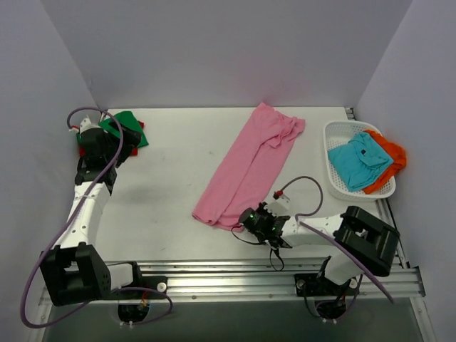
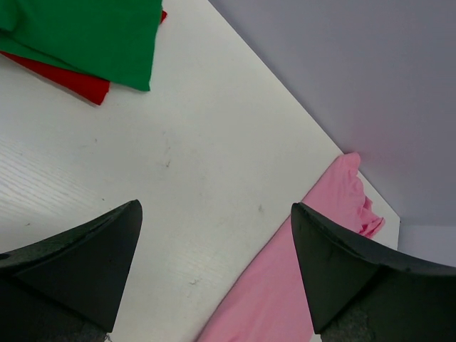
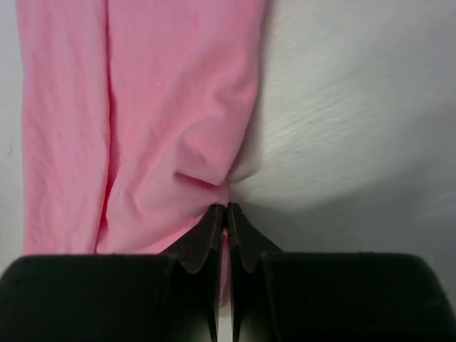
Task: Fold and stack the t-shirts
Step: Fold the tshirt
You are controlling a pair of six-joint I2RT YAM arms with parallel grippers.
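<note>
Across the table's middle, pink shirt (image 1: 249,167): it lies as a long, narrow folded strip. It runs from just ahead of your right arm toward the far wall, and its far end is rumpled.
Right gripper (image 3: 226,214): your jaws are pressed together on the strip's near right corner. A sliver of pink shows between them, so I judge the cloth caught.
Left gripper (image 2: 214,206): it is spread wide with nothing in it, hanging over bare table (image 1: 178,164) near the green shirt (image 2: 85,35).
Step in hand: probably pulling the near end to straighten the strip. Lift just clear of the surface and carry the corner along the strip's own line. Only one corner is pinched, so expect the other to drag and skew; go slowly or bring your left gripper across.
Cloth: it is soft, thin and matte, and it puckers at the pinch. You may be holding only some of the layers.
Far-left pile: the green shirt lies flat on a red shirt (image 2: 78,82), with red showing at its edge.
Basket (image 1: 335,128): white mesh, at the far right. The teal shirt (image 1: 360,160) and orange shirt (image 1: 392,157) lie crumpled in it.
</note>
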